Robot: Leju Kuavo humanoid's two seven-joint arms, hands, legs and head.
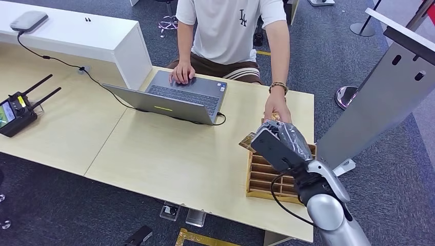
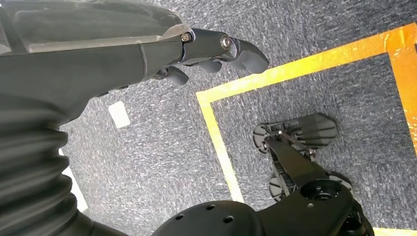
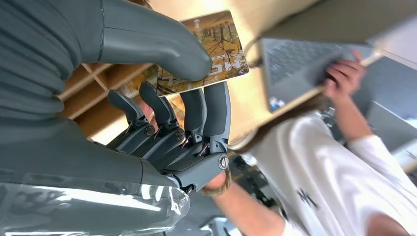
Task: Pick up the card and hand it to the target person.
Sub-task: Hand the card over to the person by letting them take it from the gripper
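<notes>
My right hand (image 1: pixel 279 142) hovers over the far end of the wooden slotted tray (image 1: pixel 259 177) at the table's right side. It pinches a card (image 3: pixel 216 46) printed with an autumn forest picture between thumb and fingers; a corner of the card (image 1: pixel 247 141) pokes out to the hand's left. A person in a white T-shirt (image 1: pixel 228 25) sits across the table. One of the person's hands (image 1: pixel 277 108), wearing a bead bracelet, reaches right up to my right hand. My left hand (image 2: pixel 211 51) hangs over the carpet, fingers loosely curled, holding nothing.
An open grey laptop (image 1: pixel 177 97) sits at the table's far middle, the person's other hand (image 1: pixel 182 73) on it. A remote controller with antennas (image 1: pixel 18 110) lies far left. A white counter (image 1: pixel 72 33) stands behind; a grey angled stand (image 1: pixel 382 102) rises to the right.
</notes>
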